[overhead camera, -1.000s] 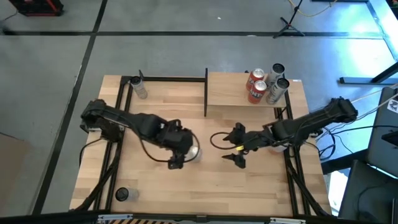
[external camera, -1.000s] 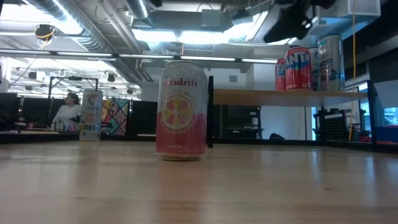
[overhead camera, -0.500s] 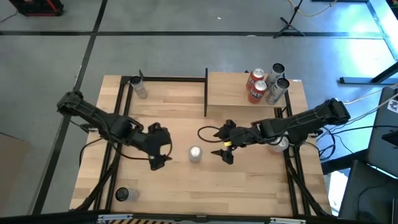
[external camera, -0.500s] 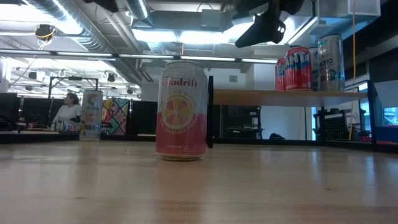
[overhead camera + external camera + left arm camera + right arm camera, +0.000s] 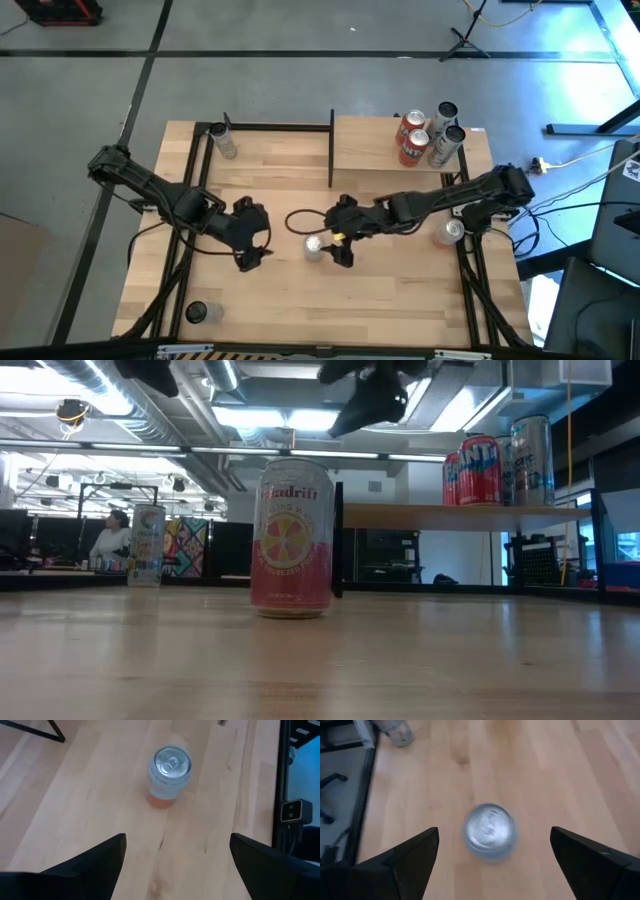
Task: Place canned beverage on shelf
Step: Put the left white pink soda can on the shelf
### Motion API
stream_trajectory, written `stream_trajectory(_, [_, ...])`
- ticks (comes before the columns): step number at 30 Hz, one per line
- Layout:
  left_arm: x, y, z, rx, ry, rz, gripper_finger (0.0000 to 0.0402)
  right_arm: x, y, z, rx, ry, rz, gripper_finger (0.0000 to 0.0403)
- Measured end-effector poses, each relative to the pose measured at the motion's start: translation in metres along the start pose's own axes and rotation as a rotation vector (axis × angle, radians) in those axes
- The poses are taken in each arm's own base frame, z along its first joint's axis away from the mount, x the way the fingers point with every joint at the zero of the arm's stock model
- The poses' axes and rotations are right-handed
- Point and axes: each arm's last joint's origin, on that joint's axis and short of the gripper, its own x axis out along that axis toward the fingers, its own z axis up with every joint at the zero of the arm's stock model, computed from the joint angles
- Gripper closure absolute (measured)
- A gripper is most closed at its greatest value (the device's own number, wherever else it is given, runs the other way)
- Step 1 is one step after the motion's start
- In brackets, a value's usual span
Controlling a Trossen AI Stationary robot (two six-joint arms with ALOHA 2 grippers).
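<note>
Now the right gripper (image 5: 336, 249), jaws spread and empty, has slid in beside the upright pink-and-silver drink can (image 5: 314, 246) at frame centre, while the released left gripper (image 5: 250, 256) has backed off, suggesting a handover toward the light-wood shelf (image 5: 365, 150) at upper right.

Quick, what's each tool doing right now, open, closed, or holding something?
Left tool: open, empty, left of the pink can.
Right tool: open, empty, above the pink can.

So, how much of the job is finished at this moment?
Done: four cans stand on the shelf. In hand: the open right gripper hangs beside the pink can at mid-table, not gripping; the open left gripper waits apart. Left: grasp it, shelve it; three more cans remain on the table.
</note>
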Motion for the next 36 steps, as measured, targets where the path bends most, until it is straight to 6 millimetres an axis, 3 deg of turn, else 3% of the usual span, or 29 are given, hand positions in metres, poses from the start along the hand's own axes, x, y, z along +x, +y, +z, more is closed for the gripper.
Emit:
stream_trajectory(18, [0.0, -0.002, 0.002, -0.004, -0.014, -0.022, 0.0056, 0.065, -0.008, -0.01, -0.004, 0.048, -0.048, 0.0033])
stream_trajectory(36, [0.0, -0.002, 0.002, 0.042, -0.008, -0.03, 0.0056, 0.077, -0.009, -0.015, -0.01, 0.059, -0.086, 0.0039])
